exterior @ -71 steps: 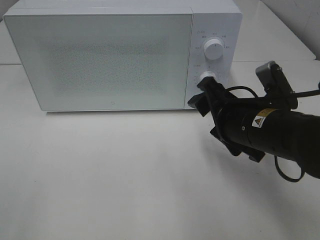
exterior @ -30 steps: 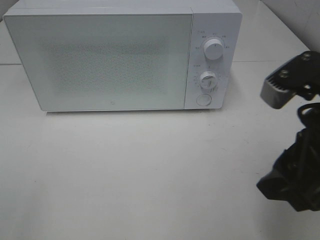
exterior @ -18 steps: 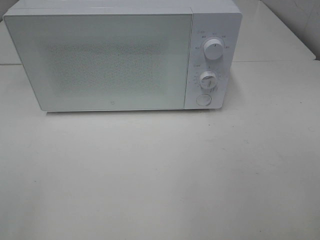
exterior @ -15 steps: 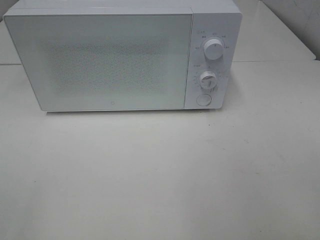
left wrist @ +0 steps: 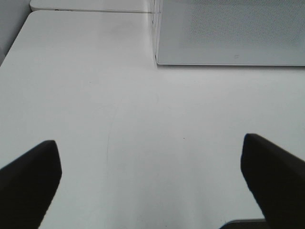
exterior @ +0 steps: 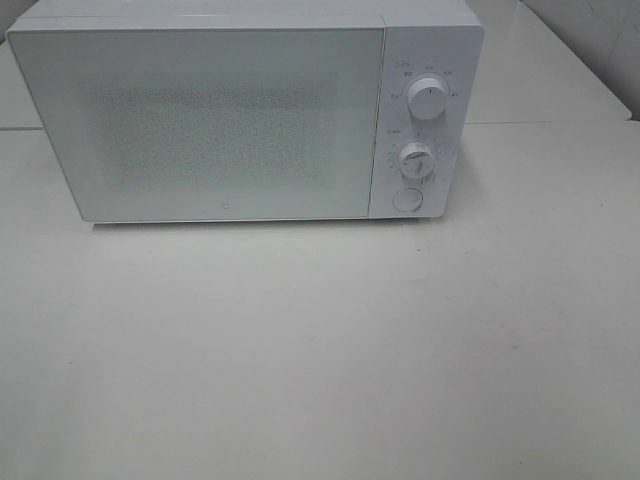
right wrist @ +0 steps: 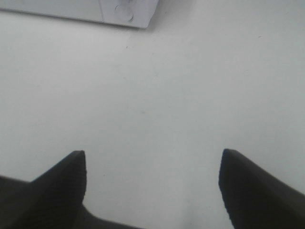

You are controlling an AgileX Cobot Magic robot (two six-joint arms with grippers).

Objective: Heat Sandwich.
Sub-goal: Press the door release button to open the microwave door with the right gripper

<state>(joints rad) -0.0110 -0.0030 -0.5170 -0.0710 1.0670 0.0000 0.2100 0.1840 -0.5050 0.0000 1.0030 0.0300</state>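
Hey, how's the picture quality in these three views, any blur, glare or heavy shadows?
Exterior high: even, soft light, with only a thin shadow under the microwave, which looks speckled. Left wrist: the left hand is a dark, out-of-focus shape, and the table washes out white. Right wrist: the right hand blurs likewise.

One right hand (right wrist: 151, 183), dark fingers (right wrist: 59, 188) spread wide, bare white table (right wrist: 157, 95) between them. One microwave (right wrist: 62, 8), corner only, round button (right wrist: 125, 10) showing, ahead of the hand.
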